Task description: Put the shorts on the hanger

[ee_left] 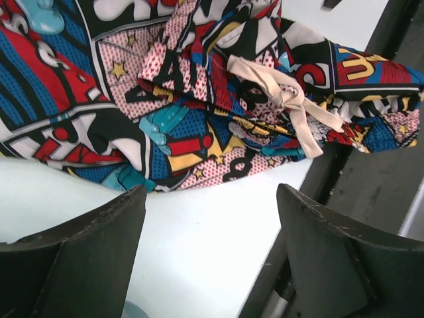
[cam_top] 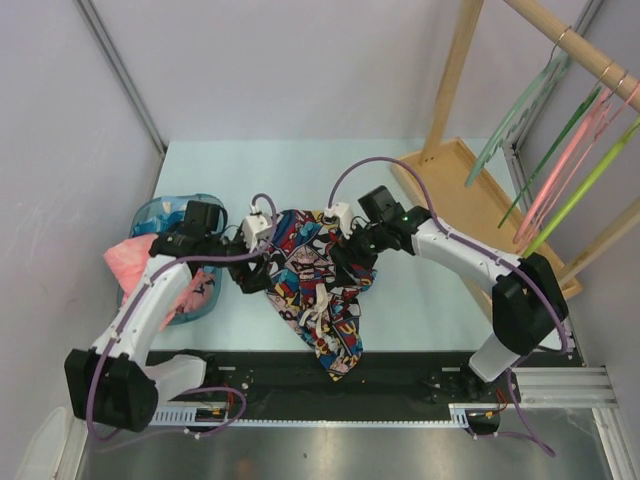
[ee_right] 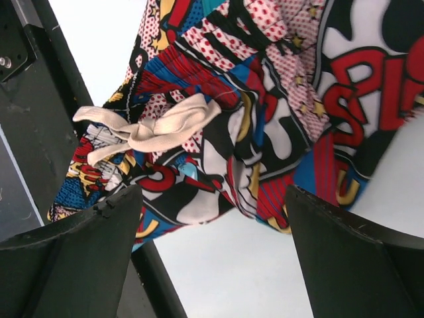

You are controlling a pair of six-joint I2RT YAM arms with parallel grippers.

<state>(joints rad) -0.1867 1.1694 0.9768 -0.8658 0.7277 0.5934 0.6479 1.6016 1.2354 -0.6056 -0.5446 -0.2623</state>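
Crumpled comic-print fabric shorts (cam_top: 320,290) lie on the pale desk (cam_top: 430,310), flanked by left end effector (ee_left: 212,193) and right end effector (ee_right: 213,193), both open, gripping nothing

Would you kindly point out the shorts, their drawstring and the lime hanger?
shorts (cam_top: 318,290), top external view, middle of the printed fabric.
drawstring (ee_left: 286,95), left wrist view, on its knot.
hanger (cam_top: 585,185), top external view, midway along its lime arm.

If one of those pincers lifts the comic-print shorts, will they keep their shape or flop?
Probably flop: the shorts lie crumpled in soft folds. They look thin, so likely light. The loose drawstring would probably dangle and might snag.
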